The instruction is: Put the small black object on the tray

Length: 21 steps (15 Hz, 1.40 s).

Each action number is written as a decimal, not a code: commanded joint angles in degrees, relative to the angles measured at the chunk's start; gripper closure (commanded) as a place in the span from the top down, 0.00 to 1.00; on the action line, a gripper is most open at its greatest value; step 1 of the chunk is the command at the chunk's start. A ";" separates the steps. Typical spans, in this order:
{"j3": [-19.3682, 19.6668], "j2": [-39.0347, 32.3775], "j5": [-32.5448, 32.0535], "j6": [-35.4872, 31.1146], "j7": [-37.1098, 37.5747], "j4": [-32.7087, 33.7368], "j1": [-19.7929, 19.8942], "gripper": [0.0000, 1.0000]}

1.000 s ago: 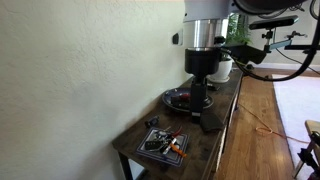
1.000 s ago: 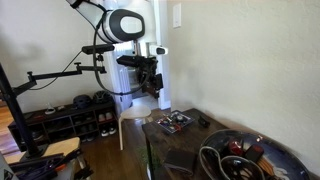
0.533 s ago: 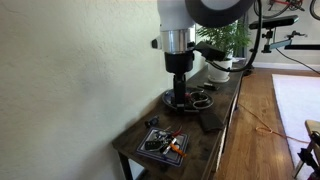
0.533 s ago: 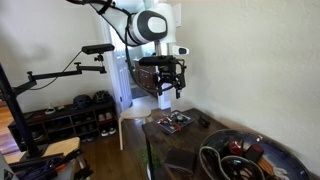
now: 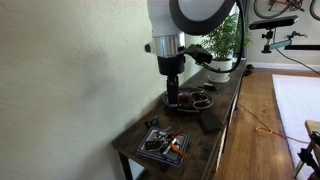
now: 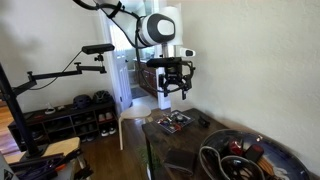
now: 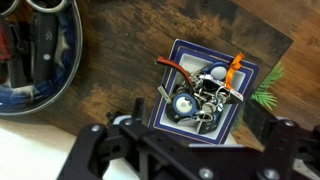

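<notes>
The tray [image 5: 192, 99], a round dark dish holding several items, sits mid-table; it also shows in an exterior view [image 6: 290, 160] and at the upper left of the wrist view [image 7: 72, 55]. A tiny black item [image 5: 152, 123] lies by the wall just beyond the square mat; I cannot make out any detail on it. My gripper [image 5: 172, 99] hangs above the square mat. It also shows in an exterior view [image 6: 172, 92]. In the wrist view its fingers [image 7: 190, 150] stand wide apart, open and empty.
A square patterned mat [image 7: 178, 55] piled with metal and orange-and-black bits lies near the table's end [image 5: 163, 144] [image 6: 176, 122]. A larger black lump [image 5: 200, 124] [image 6: 203, 122] sits between mat and tray. A potted plant [image 5: 222, 45] stands behind. A wall runs along one side.
The arm has moved across the table, toward the wall, and turned at the wrist. Nothing on the table has moved.
</notes>
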State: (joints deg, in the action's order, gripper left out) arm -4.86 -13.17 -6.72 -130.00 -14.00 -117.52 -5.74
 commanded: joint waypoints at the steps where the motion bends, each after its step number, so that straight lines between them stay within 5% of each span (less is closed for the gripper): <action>1: -0.30 -0.39 -0.67 -0.01 0.00 0.34 0.32 1.00; 9: 1.63 -4.20 -11.45 -3.67 1.69 2.62 -0.09 1.00; 16: 2.37 -10.02 -11.72 -15.29 -1.34 5.41 0.69 1.00; 21: 2.12 -10.94 -10.48 -14.07 -1.78 6.58 0.40 1.00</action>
State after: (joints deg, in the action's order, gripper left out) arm -2.39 -24.14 -17.04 -144.24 -15.87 -111.00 -5.66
